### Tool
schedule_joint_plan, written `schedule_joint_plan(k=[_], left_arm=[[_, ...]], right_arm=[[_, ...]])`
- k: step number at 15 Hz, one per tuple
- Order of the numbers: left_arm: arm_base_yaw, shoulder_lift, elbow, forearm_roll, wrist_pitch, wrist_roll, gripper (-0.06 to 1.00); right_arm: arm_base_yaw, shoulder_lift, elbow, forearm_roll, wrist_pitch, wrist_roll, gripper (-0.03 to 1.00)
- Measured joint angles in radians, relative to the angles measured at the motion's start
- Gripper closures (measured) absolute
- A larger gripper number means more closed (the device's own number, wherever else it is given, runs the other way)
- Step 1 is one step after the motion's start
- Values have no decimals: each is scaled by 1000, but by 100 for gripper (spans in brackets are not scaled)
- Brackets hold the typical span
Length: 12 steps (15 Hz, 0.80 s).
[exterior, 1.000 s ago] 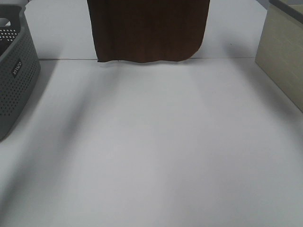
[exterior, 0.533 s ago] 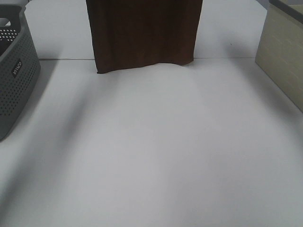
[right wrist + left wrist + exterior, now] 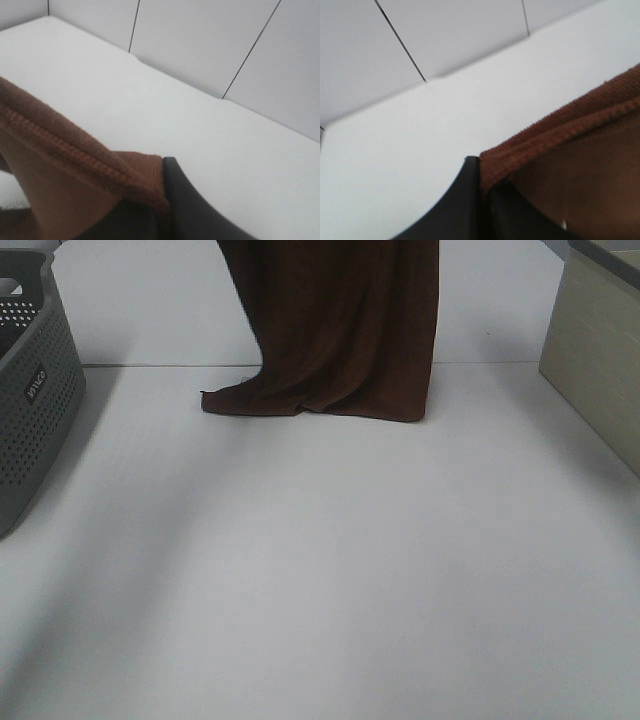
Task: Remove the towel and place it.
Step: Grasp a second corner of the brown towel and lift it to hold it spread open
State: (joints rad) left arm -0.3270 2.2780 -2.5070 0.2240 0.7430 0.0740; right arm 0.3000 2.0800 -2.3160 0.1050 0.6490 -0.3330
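The dark-brown towel [image 3: 335, 330] hangs down from above the top of the exterior high view, and its lower edge lies bunched on the white table [image 3: 320, 560] at the far middle. Neither gripper shows in that view. In the left wrist view my left gripper [image 3: 482, 187] is shut on a hemmed edge of the towel [image 3: 560, 145]. My right gripper [image 3: 162, 200] is likewise shut on a hemmed edge of the towel [image 3: 65, 165] in the right wrist view. No tag shows.
A grey perforated basket [image 3: 30, 390] stands at the table's left edge. A beige box [image 3: 600, 350] stands at the far right. A white panelled wall rises behind the table.
The towel has come down: its lower edge, which hung just above the table's far part, now rests folded on the table, and the hanging cloth has narrowed and shifted right.
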Motion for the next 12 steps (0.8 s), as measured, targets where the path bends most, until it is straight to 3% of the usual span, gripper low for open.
schedule_joint_plan(k=[2,5,10,12], left_arm=[[-1,-30,-1,-90,198,55,94],[-3,-100,-2,-123,402,65,94],[-3,-171,3,-129,450,65,94],[-3,-256,130,-137,454,65,94]], right_arm=[[0,-30,0,10,144,18,96],[0,-68,0,43,307,40,96],[0,-127,-1,116,437,67,96],[0,-127,-2,131,532,86,96]])
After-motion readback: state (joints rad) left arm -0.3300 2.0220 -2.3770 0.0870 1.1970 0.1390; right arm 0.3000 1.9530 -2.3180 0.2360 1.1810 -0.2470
